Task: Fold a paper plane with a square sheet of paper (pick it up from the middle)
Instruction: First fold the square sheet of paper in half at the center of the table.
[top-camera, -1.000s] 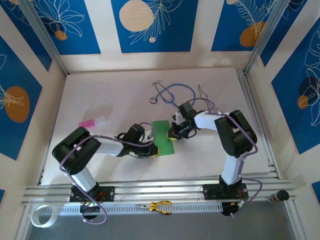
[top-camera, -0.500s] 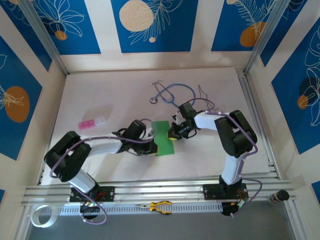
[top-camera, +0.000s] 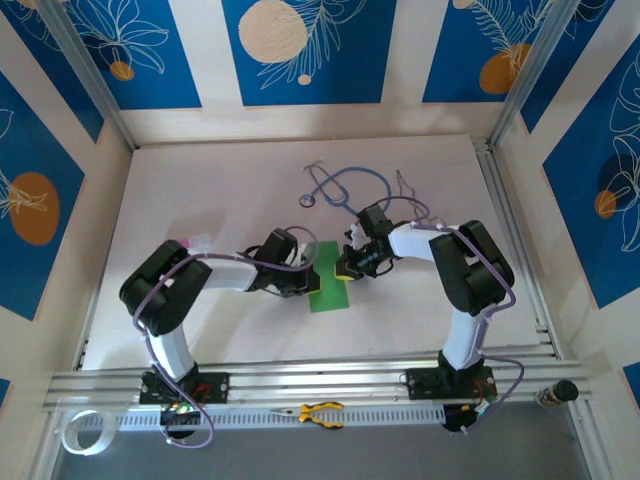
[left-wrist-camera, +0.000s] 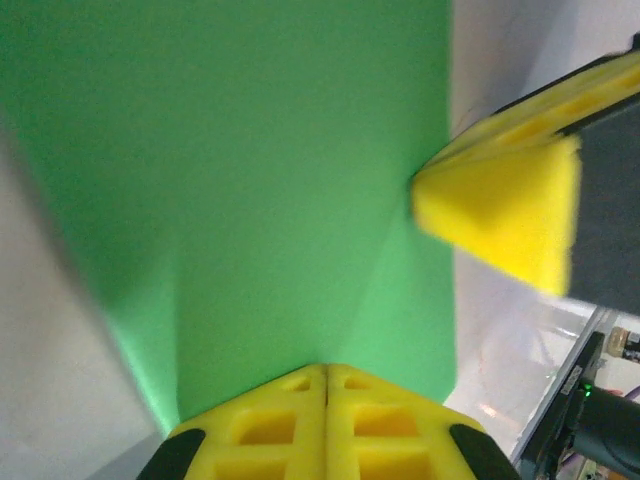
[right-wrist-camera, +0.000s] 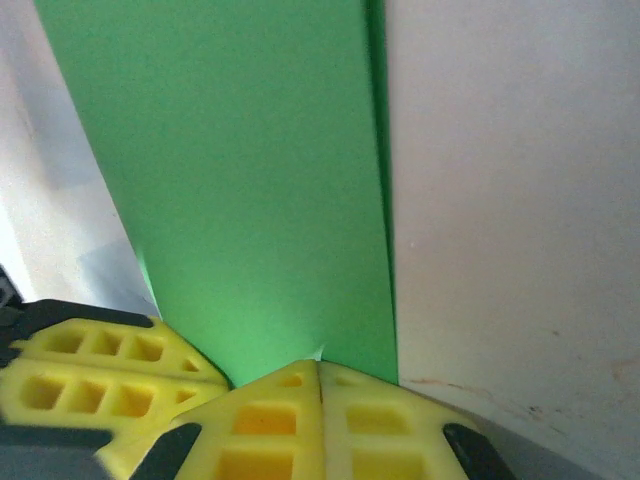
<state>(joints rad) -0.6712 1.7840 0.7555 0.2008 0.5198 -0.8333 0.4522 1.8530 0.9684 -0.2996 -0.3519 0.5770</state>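
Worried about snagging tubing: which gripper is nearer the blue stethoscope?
Right. The right gripper is at the right edge of the green paper, just on the near side of the stethoscope; the left gripper is at its left edge, farther off.

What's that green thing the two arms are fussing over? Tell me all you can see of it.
It is thin, matte, bright green paper, plain and unmarked, apparently folded into a narrow strip with a doubled edge along one long side. It lies on the white table, midway between the arms. The shut left gripper and shut right gripper meet it with their yellow tips from opposite sides.
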